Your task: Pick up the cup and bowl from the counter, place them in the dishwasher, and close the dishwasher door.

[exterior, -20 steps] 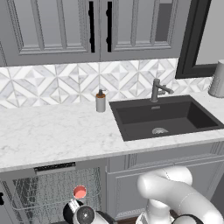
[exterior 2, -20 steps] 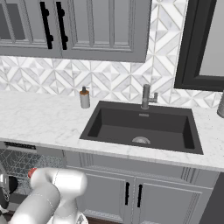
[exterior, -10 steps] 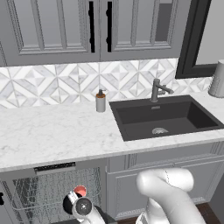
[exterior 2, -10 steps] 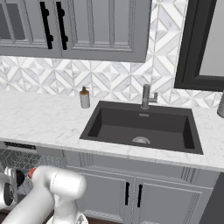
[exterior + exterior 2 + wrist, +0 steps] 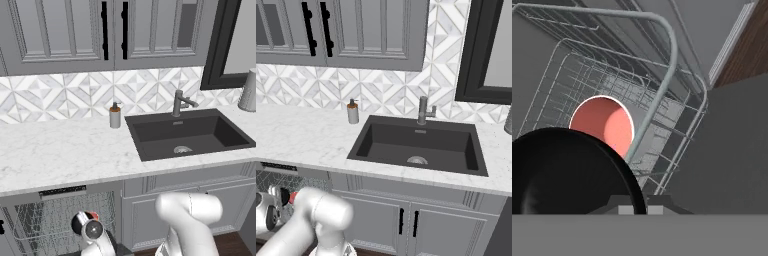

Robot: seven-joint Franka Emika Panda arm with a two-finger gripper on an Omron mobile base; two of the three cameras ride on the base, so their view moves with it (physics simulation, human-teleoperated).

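The white marble table (image 5: 60, 150) is running under grey cabinets and a patterned tile wall, carrying a soap bottle (image 5: 115, 116) beside the dark sink (image 5: 187, 135) with its faucet (image 5: 178, 102). Below it, the dishwasher (image 5: 62, 225) is standing open, showing its wire rack (image 5: 662, 100). The cup (image 5: 604, 125) is sitting upright in the rack, red inside showing. The claw (image 5: 634, 202) is clenching the black bowl's (image 5: 567, 175) rim just above the rack, beside the cup.
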